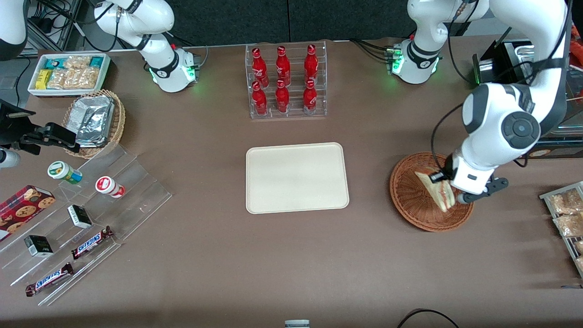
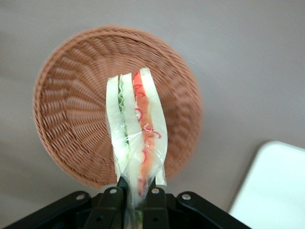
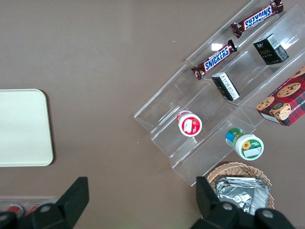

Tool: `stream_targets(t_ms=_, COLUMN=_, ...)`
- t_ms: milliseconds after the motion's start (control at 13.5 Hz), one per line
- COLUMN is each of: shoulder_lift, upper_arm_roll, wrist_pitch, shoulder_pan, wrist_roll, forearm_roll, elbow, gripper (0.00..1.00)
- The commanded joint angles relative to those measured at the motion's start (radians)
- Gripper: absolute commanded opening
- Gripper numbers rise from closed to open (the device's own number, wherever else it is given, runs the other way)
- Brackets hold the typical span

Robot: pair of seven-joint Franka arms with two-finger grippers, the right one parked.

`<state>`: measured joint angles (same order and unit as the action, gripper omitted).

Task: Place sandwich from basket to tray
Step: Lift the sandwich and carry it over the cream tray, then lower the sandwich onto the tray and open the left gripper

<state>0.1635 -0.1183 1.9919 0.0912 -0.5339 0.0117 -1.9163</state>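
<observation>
The sandwich (image 1: 438,190) (image 2: 137,129), a wrapped pale wedge with red and green filling on its cut edge, hangs above the reddish-brown wicker basket (image 1: 412,191) (image 2: 71,109). My left gripper (image 1: 445,183) (image 2: 137,191) is shut on one end of it, over the part of the basket nearer the working arm's end of the table. The basket holds nothing else. The cream tray (image 1: 297,177) (image 2: 274,191) lies bare at the table's middle, beside the basket toward the parked arm's end.
A clear rack of red bottles (image 1: 286,81) stands farther from the front camera than the tray. Snack packets (image 1: 566,210) lie at the working arm's end. A tiered acrylic stand (image 1: 77,218), a tan foil-packet basket (image 1: 94,120) and a white bin (image 1: 68,73) sit toward the parked arm's end.
</observation>
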Motion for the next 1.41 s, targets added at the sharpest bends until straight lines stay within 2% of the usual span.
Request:
stream_targets(t_ms=0, shoulder_lift=0.020, upper_arm_roll=-0.027, wrist_pitch=-0.091, shoulder_pan=0.096, wrist_roll=-0.035, forearm_roll=-0.001, elbow=0.089, gripper=0.00)
stream_targets(t_ms=148, shoulder_lift=0.037, upper_arm_roll=-0.029, wrist_pitch=-0.081, shoulder_pan=0.209, wrist_roll=-0.108, forearm_roll=-0.004, elbow=0.092, gripper=0.00)
stream_targets(t_ms=370, shoulder_lift=0.124, upper_arm_roll=-0.029, wrist_pitch=-0.077, shoulder_pan=0.344, wrist_roll=-0.150, forearm_roll=-0.013, elbow=0.192, gripper=0.00)
stream_targets(t_ms=593, shoulder_lift=0.307, upper_arm_roll=-0.027, wrist_pitch=-0.065, shoulder_pan=0.461, wrist_roll=-0.247, forearm_roll=-0.007, elbow=0.363, gripper=0.00)
stream_targets(t_ms=741, shoulder_lift=0.401, upper_arm_roll=-0.026, wrist_pitch=-0.027, shoulder_pan=0.531, wrist_roll=-0.261, forearm_roll=-0.001, elbow=0.425, gripper=0.00)
stream_targets(t_ms=963, shoulder_lift=0.470, upper_arm_roll=-0.026, wrist_pitch=0.149, shoulder_pan=0.576, wrist_roll=-0.265, forearm_roll=0.005, elbow=0.427, gripper=0.00)
stream_targets(t_ms=1111, shoulder_lift=0.508, upper_arm_roll=-0.024, wrist_pitch=0.176, shoulder_pan=0.597, wrist_roll=-0.265, forearm_roll=0.007, elbow=0.431, gripper=0.00)
stream_targets(t_ms=1333, shoulder_lift=0.530, upper_arm_roll=-0.024, wrist_pitch=0.240, shoulder_pan=0.605, wrist_roll=-0.270, forearm_roll=0.053, elbow=0.419, gripper=0.00)
